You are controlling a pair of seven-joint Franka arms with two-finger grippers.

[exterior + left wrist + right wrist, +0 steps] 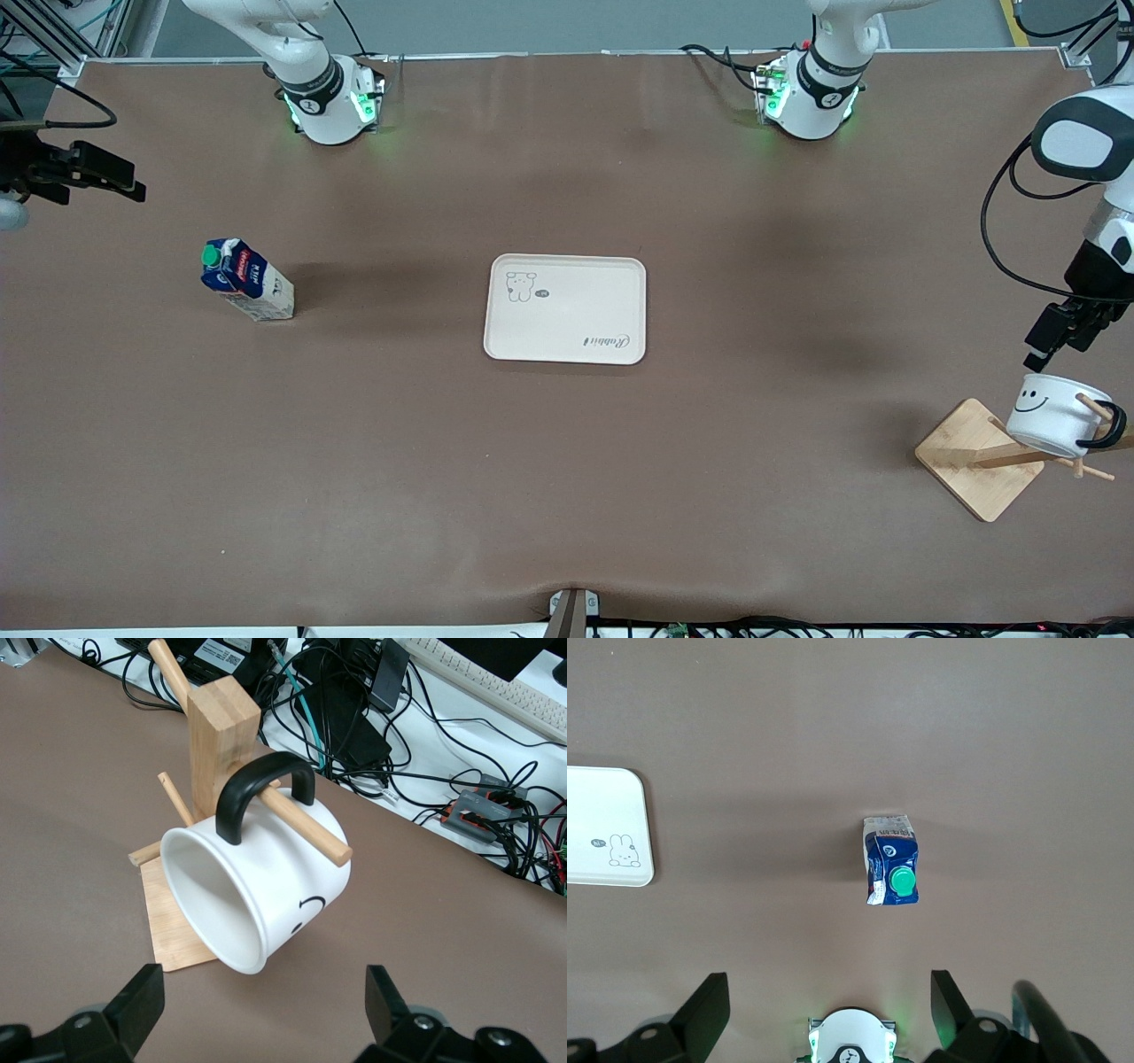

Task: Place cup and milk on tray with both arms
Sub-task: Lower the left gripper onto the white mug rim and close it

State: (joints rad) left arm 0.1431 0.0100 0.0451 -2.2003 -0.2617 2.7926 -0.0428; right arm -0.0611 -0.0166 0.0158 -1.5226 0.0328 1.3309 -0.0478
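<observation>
Hanging by its handle on a peg of the wooden stand (979,470), the cup (1054,416) is just under the left claw (1050,341), which is open and holds nothing; the cup's mouth points toward this claw. The right claw (97,173) is also open and empty, up in the air at the right arm's end of the table, and the milk (246,279) stands on the table well apart from it, toward the tray (567,310). The tray lies far from both claws, in the middle, with nothing on it. I think the cup is the risky one: if the claw pulls it sideways and not along the peg, the handle may catch and tip the stand. The milk is tall and narrow, so one finger touching first could push it over. Count: one cup, one milk, one tray, one stand, two arms.
</observation>
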